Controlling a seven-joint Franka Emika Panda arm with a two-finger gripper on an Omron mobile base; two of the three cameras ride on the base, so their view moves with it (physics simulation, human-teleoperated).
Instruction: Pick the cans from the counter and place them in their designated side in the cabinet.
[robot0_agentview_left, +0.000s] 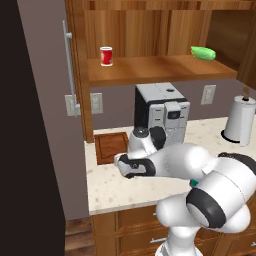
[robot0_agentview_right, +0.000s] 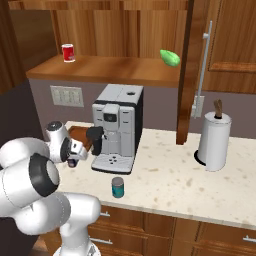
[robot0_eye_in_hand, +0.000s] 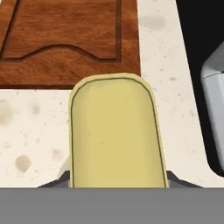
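Hand (robot0_agentview_right: 73, 161) is clamped on the yellow-topped can (robot0_eye_in_hand: 116, 131) low over the surface (robot0_agentview_right: 170, 175); teal can (robot0_agentview_right: 118, 187) waits, cabinet shelf (robot0_agentview_right: 110, 67) holds neither.

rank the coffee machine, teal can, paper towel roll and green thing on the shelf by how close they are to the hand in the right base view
From the hand, at the left over the counter:
1. coffee machine, just right of the hand.
2. teal can, near the counter's front edge, right of the hand.
3. green thing, up on the cabinet shelf.
4. paper towel roll, far right on the counter.
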